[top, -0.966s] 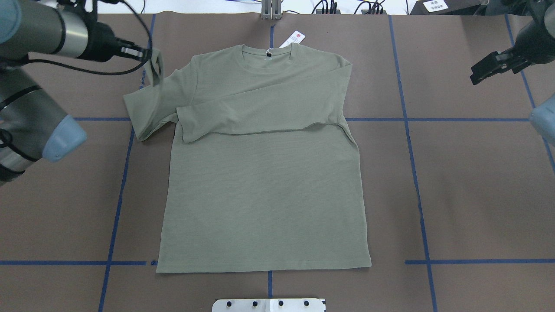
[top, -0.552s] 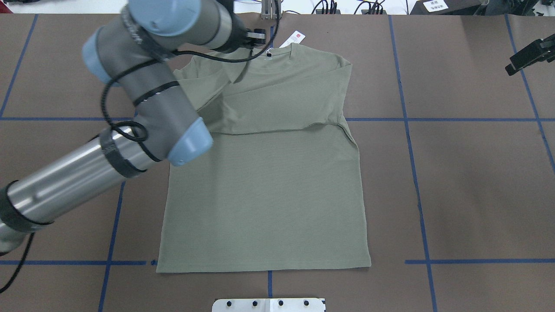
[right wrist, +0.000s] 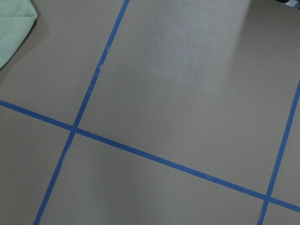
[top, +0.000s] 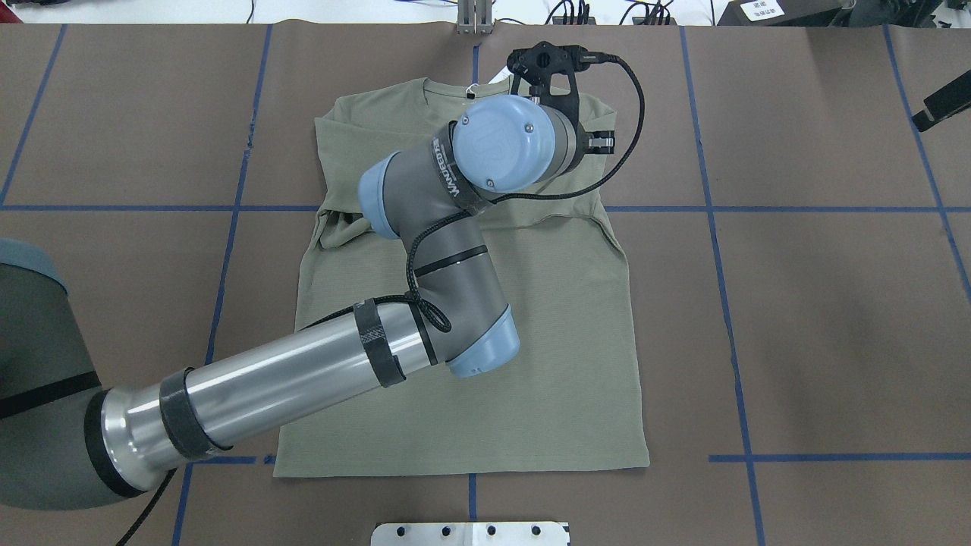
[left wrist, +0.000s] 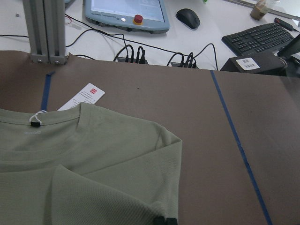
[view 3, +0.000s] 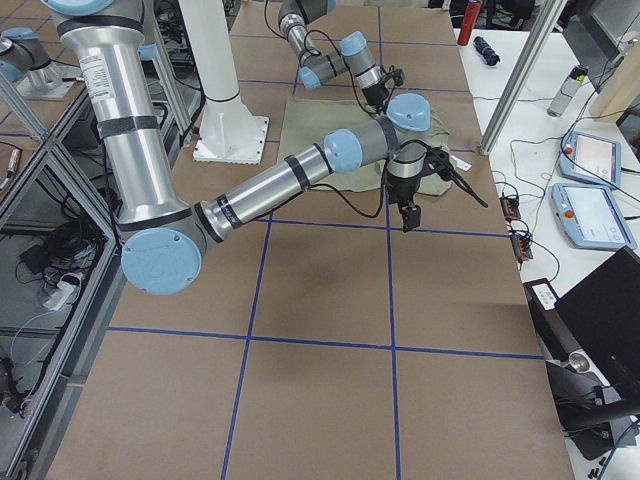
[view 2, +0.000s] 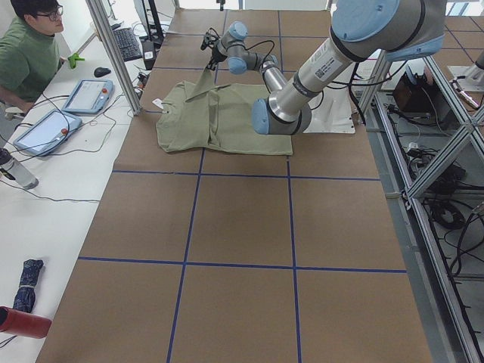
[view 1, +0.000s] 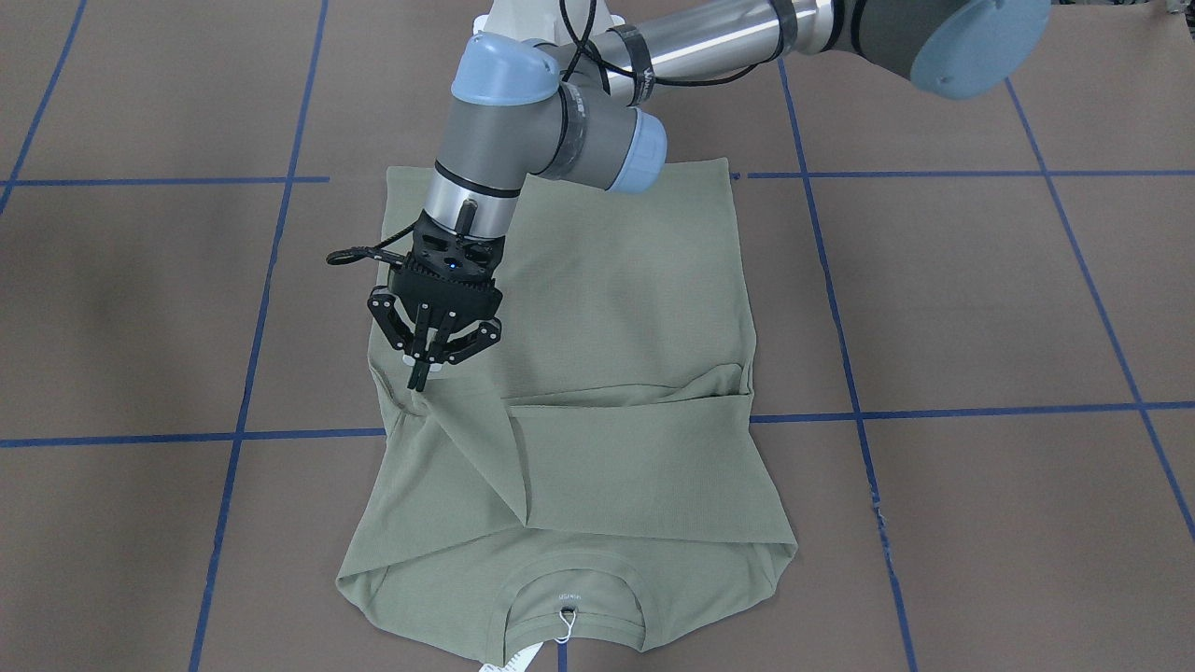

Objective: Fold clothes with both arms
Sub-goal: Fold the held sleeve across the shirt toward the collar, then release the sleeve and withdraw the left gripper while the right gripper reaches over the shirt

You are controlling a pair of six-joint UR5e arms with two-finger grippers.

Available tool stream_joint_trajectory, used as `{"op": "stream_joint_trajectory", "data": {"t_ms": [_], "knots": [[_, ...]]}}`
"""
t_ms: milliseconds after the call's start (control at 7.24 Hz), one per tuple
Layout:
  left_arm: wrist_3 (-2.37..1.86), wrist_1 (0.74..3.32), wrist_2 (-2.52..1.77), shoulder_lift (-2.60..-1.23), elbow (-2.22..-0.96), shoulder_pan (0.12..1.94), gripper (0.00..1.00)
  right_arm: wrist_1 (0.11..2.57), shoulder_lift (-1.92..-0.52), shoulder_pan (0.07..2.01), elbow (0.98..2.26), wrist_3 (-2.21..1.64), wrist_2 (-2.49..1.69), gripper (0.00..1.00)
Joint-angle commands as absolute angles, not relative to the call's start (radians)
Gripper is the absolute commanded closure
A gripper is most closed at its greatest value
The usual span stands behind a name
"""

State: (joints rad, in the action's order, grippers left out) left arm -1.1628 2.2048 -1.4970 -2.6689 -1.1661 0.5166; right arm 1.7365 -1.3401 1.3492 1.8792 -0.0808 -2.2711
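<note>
Left pincer carried sleeve across shirt, collar facing operators

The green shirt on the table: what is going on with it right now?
The robot's left arm reaches across an olive-green shirt that lies on the table. The left pincer is shut on a sleeve end, which is drawn over the chest toward the opposite side. The shirt's lower half is not yet folded. The right pincer hangs over the table, clear of the shirt.
</note>
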Motion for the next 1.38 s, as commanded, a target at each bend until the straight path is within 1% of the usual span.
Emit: {"op": "stream_joint_trajectory", "data": {"t_ms": [0,138,414,552,828,966,1105,1243], "knots": [[-1.147,2.374,-1.497,-2.662,-1.135,0.489,0.01,1.732,-1.341,1.348,1.876,-0.086,-2.269,0.0],[-1.141,2.403,-1.503,-2.616,-1.173,0.494,0.0,1.73,-1.339,1.348,1.878,-0.086,-2.27,0.0],[-1.129,2.358,-1.72,-2.55,-1.239,0.598,0.0,1.73,-1.319,1.332,1.878,-0.089,-2.27,0.0],[-1.03,2.276,-1.773,-2.463,-1.358,0.636,0.0,1.73,-1.28,1.306,1.878,-0.144,-2.269,0.0],[-0.787,1.826,-1.785,-2.335,-1.673,0.707,0.0,1.727,-1.157,1.164,1.881,-0.413,-2.209,0.0],[-0.69,1.743,-1.814,-2.259,-1.803,0.751,0.0,1.727,-1.107,1.058,1.878,-0.552,-2.121,0.01],[-0.599,1.741,-1.977,-2.17,-1.854,0.855,0.0,1.729,-1.044,0.963,1.862,-0.671,-2.03,0.01],[-0.483,1.744,-2.074,-2.098,-1.885,0.938,0.0,1.729,-0.966,0.872,1.809,-0.801,-1.941,0.04]]}}
